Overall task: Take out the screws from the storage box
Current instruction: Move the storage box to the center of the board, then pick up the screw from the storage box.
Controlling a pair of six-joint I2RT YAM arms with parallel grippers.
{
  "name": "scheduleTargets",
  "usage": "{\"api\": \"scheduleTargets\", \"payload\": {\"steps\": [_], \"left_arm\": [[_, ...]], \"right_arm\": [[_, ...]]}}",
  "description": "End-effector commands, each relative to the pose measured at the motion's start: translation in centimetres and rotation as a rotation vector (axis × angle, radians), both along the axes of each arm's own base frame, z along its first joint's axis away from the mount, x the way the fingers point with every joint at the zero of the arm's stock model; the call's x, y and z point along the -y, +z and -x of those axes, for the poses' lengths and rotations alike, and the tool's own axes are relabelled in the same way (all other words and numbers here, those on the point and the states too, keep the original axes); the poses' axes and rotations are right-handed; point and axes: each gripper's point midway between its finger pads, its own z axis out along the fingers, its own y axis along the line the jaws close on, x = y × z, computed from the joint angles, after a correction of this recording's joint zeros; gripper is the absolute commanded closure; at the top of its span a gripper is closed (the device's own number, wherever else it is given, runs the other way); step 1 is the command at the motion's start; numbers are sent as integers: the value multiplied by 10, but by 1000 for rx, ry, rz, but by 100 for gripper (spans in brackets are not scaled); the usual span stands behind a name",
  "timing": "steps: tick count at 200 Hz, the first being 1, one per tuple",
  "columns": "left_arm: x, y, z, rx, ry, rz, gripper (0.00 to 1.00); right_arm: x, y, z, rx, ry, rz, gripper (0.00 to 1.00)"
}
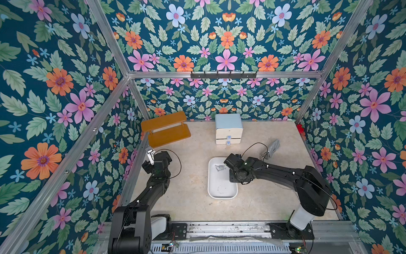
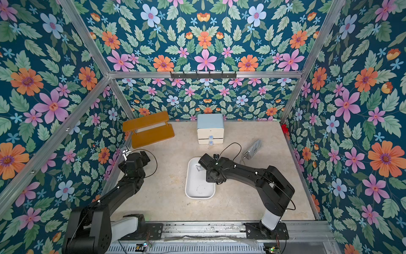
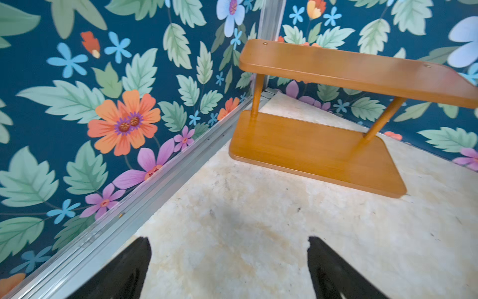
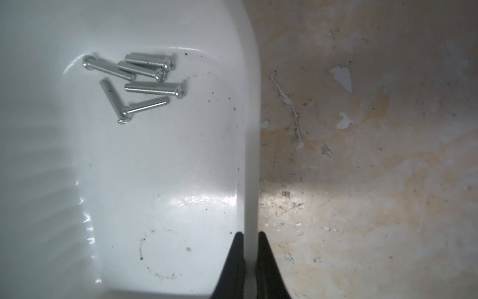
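right gripper point(image 4: 251, 234): fingers pinched on the side rim of the storage box point(image 4: 252, 124), one inside, one outside
screws point(image 4: 139, 82): lay in a loose pile inside the box at its far end, well apart from the fingers
left gripper point(image 3: 229, 240): fingers wide apart, nothing between them, over the table point(image 3: 232, 204) near the wooden shelf point(image 3: 310, 150)

even bright light in both top views; glare and soft blur in the right wrist view

You have nothing to read here: no text, label, brand, number or sign is legible anywhere.
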Motion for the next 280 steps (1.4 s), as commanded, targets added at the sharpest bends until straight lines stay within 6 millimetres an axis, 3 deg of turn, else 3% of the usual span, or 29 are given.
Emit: {"api": "scheduleTargets", "payload": {"steps": [1,40,64,93,121,142,172,182,204,207,214,251,280], "left_arm": [[26,5,-18,23,-165,38,1],[70,-16,-48,-70,-390,129,1],[82,-11,-51,-26,-448,175,1],[77,-6,-45,-16,-415,169,1],[86,-5,-46,-9,-471,173,1],[86,-5,-47,-11,-471,173,1],[85,-5,-45,-8,-464,169,1],[83,-5,-45,-8,-455,167,1],[78,-5,-43,-11,-428,156,1],[77,-5,-43,-11,-426,155,1],[77,-4,-42,-9,-423,153,1],[74,-3,-40,-2,-407,149,1],[75,-4,-41,-3,-408,154,1]], "right_arm": [[12,-5,0,19,-48,20,100],[17,8,6,40,-49,-17,99],[17,26,3,83,-35,-43,91],[17,42,-1,112,3,-24,54],[24,51,-4,143,29,14,37],[18,62,-9,169,110,26,39],[-2,80,-20,196,316,73,60],[-12,78,-19,176,399,73,68],[-23,66,-17,137,470,67,71],[-23,53,-17,108,472,87,71],[-24,45,-16,89,461,94,71],[-37,16,-8,26,382,27,49],[-43,0,-7,8,393,42,47]]}}
